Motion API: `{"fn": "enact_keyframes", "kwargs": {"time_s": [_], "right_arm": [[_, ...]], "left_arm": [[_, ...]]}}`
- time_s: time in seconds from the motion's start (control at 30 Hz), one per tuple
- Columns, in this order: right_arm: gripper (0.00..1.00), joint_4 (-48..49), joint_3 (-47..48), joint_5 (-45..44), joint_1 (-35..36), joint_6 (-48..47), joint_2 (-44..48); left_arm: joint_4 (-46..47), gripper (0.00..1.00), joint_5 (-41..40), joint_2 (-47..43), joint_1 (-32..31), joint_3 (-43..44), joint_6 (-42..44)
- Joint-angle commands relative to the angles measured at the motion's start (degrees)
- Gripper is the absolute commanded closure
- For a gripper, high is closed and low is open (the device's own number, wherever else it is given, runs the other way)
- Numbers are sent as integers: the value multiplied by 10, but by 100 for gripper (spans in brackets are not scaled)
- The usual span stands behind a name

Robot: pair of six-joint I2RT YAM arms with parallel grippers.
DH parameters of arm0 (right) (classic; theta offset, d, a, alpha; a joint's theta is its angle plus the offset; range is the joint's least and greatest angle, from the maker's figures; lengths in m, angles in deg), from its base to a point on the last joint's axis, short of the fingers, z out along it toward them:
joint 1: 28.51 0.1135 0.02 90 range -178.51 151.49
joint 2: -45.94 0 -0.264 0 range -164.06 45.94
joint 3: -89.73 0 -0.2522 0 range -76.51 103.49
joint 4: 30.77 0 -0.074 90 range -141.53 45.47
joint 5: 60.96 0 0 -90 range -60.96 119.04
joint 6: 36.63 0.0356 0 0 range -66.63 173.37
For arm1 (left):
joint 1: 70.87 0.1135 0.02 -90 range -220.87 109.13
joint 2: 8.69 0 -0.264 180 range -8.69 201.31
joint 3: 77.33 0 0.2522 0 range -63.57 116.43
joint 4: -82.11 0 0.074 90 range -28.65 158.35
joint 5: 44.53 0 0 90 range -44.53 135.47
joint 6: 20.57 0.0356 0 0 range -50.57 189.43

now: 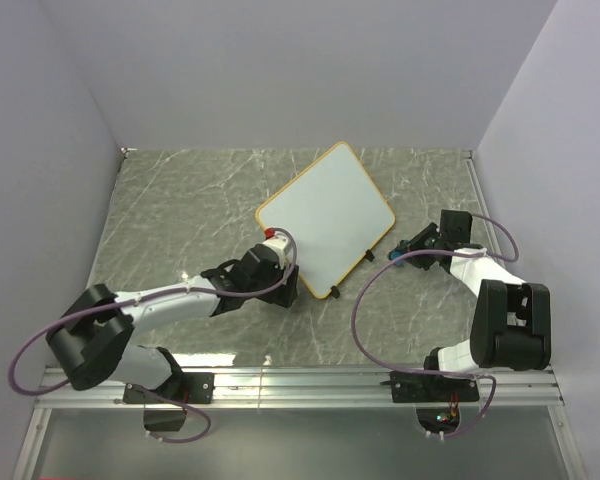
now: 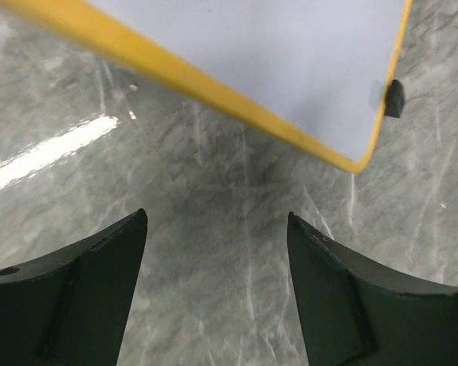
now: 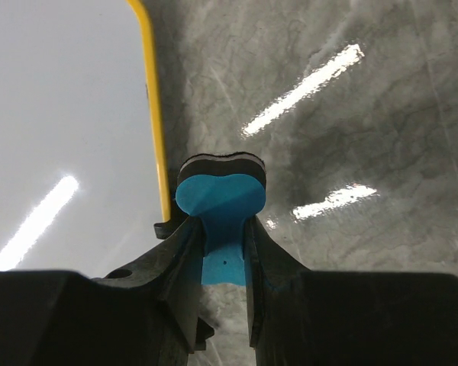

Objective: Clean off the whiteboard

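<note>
- The whiteboard (image 1: 325, 215) is propped at a slant and showing no writing, so you're likely finishing. It's sitting cornerwise, footed edge facing your right fingers, long axis unclear.
- Your left gripper (image 2: 217, 229) is gaping empty, the board's corner just ahead.
- Your right gripper (image 3: 223, 221) is clamping the blue eraser (image 3: 221, 191) just beside the board's edge.

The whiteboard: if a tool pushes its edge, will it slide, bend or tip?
Probably slides: the whiteboard stands tilted on the glossy table. Likely stiff, given its continuous yellow frame. Its small black foot might catch slightly.
</note>
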Motion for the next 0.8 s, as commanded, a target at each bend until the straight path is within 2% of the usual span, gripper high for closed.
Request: {"fn": "enact_keyframes", "kwargs": {"time_s": [0.0,0.1,0.13,0.2,0.23,0.33,0.6,0.77], "right_arm": [[100,-9,8,-24,-4,-23,11],[100,-14,15,-23,-4,-35,2],[97,-15,17,-24,-4,-36,-1],[74,-15,20,-24,-3,-45,-2],[47,-14,20,-21,-3,-47,0],[13,-8,20,-17,-3,-50,3],[11,-4,15,-6,-3,-54,14],[11,-21,16,-2,-2,-54,47]], "left_arm": [[-33,21,-25,-59,0,0,-11],[-64,16,-38,-89,0,7,-22],[-73,15,-43,-100,0,10,-25],[-90,15,-49,-119,0,15,-30],[-102,14,-53,-127,0,16,-36],[-126,14,-58,-162,0,20,-50],[-189,12,-46,-206,0,68,-58],[-231,11,-59,-196,0,110,-57]]}}
